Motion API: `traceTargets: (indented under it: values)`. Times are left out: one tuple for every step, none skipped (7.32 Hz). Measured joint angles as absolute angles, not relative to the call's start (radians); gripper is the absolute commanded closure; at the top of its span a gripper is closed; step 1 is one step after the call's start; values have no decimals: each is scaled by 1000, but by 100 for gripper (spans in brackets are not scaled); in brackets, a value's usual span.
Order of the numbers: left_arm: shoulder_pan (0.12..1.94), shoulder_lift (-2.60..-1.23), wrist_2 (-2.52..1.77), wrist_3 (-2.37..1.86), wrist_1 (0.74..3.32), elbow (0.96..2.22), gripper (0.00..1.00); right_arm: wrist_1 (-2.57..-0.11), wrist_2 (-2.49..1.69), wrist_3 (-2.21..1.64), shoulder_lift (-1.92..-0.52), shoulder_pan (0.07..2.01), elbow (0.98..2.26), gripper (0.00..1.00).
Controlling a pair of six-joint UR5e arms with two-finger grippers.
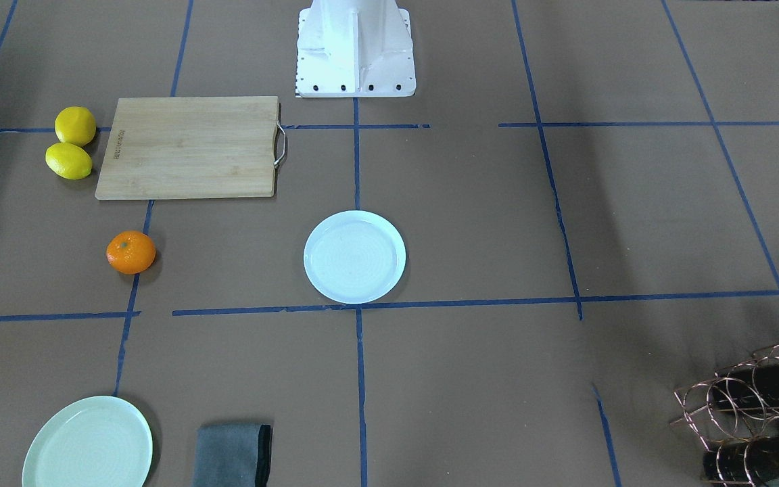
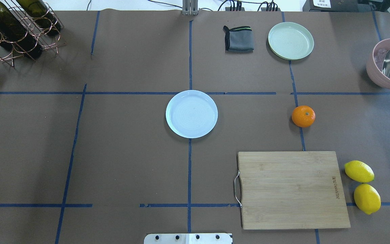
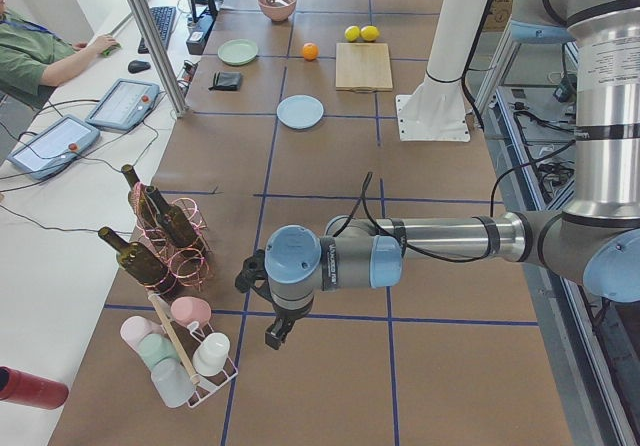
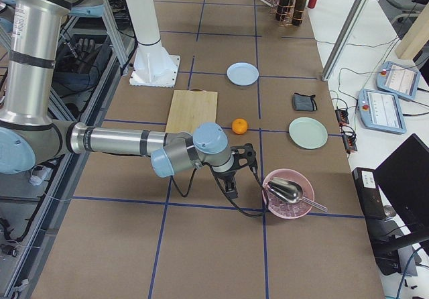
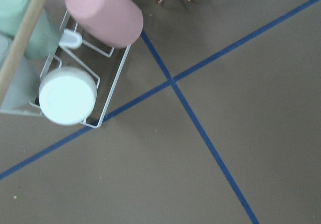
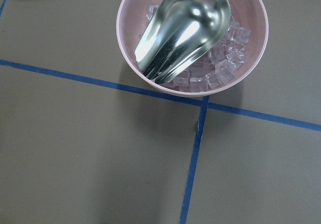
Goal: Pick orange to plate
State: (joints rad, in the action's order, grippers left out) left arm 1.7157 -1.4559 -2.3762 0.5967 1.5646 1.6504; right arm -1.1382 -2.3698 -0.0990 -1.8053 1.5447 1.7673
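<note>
both the left tool [image 3: 273, 334] and right tool [image 4: 231, 189] appear only side-on, both open.

Robotics lab. Paper-covered table [image 2: 130, 152] gridded with blue tape [image 2: 46, 93], teach pendants [image 3: 124, 103] alongside. Operator [image 3: 40, 51] sits at a keyboard [image 3: 160, 28] nearby.

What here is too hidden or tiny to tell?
- Left gripper: only in the left side view, small and dark; it is open.
- Right gripper: only in the right side view; also open.
- Pink bowl: cut by the overhead view's right edge.
- Bottle rack: cut by the front view's corner.
</note>
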Motion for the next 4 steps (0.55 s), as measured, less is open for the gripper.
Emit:
traceTargets:
  values:
    - [1717,-1446,-2377,588,1563,1646,0,-1138,-2370,-99,-1805,1545,1767,0]
    - [1717,-1443,-2377,544,1563,1647,0,-1138,-2369,-99,-1804,1545,1767,0]
    - [1716,-1443,-2376,478,1564,1651,0,-1138,-2368,-99,-1804,1545,1766,0]
    - [1716,-1445,-2375,428,1565,1657,0,-1138,-2368,-100,-1804,1545,1767,0]
